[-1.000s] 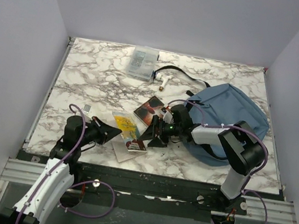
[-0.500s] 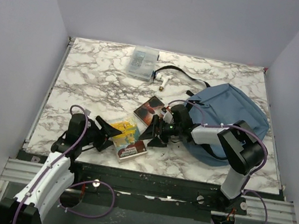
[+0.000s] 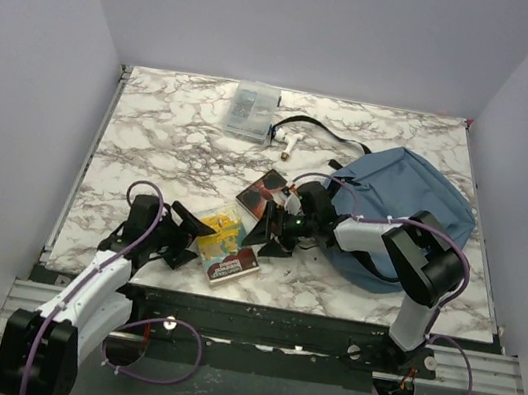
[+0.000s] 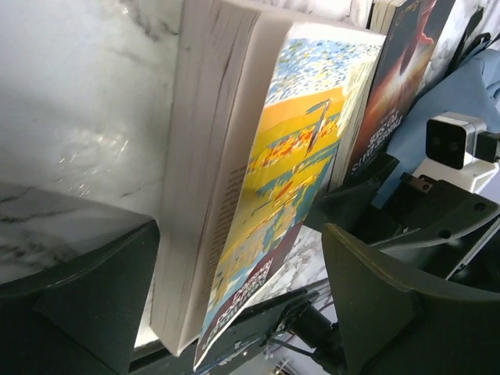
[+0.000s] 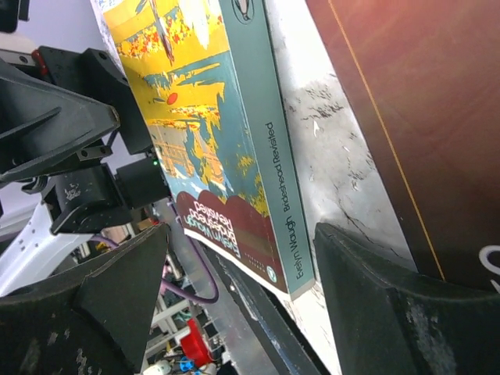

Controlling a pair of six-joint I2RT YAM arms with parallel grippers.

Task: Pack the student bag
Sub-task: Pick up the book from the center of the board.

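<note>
The student bag (image 3: pixel 407 203), a dusty-blue backpack, lies at the right of the table, and a corner of it (image 4: pixel 478 82) shows in the left wrist view. A paperback with a yellow and teal cover (image 3: pixel 224 242) lies near the front edge. My left gripper (image 3: pixel 186 236) stands open at the paperback's left side. In the left wrist view the paperback (image 4: pixel 281 180) fills the gap of that gripper (image 4: pixel 238 234). My right gripper (image 3: pixel 273 234) is open just right of it. The paperback's spine corner (image 5: pixel 293 258) lies between this gripper's (image 5: pixel 238 234) fingers. Neither holds anything.
A dark red-covered book (image 3: pixel 267 190) lies between the paperback and the bag. At the back stand a clear plastic box (image 3: pixel 252 109) and a small white object (image 3: pixel 290 143), beside the bag's black strap (image 3: pixel 316 127). The table's front edge (image 3: pixel 267 302) runs just below the paperback.
The left gripper has gone from shut to open and swung down toward the front edge. The white page under the paperback's near end no longer shows. The right gripper stayed about where it was.
</note>
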